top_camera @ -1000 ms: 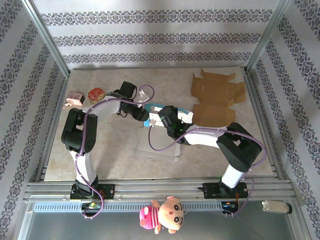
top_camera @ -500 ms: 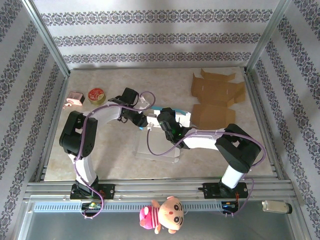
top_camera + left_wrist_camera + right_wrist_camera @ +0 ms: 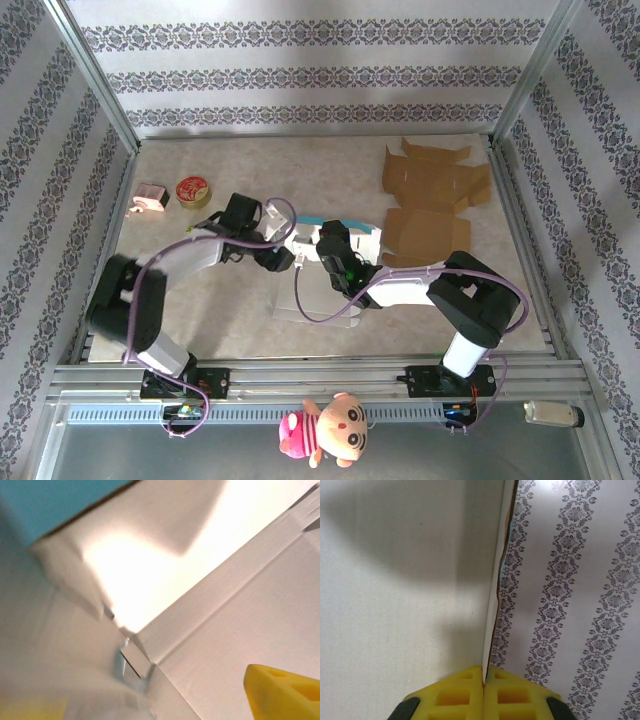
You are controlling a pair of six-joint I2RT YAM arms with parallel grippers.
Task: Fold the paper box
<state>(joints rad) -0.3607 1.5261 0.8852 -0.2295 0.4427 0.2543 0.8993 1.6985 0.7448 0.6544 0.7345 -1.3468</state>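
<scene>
From above, the paper box (image 3: 312, 292) lies partly raised in the middle of the table (image 3: 235, 330). The left gripper (image 3: 281, 256) is at its left side and the right gripper (image 3: 335, 252) is over its far wall, while brown cardboard flats (image 3: 432, 195) sit close to the box on the right. In the left wrist view, a yellow finger (image 3: 280, 692) shows at the lower right and a yellow blur at the lower left. The jaws are therefore spread wide around a white crease of the box and grip nothing. To fold well, I judge this hand should push its wall over along the crease rather than pinch it. In the right wrist view, the pads (image 3: 462, 692) are clenched on the thin edge of an upright white panel (image 3: 492, 595), with the patterned wall (image 3: 570, 580) behind. That pinch should be firm and steer the panel straight, since a twist could tear the edge.
</scene>
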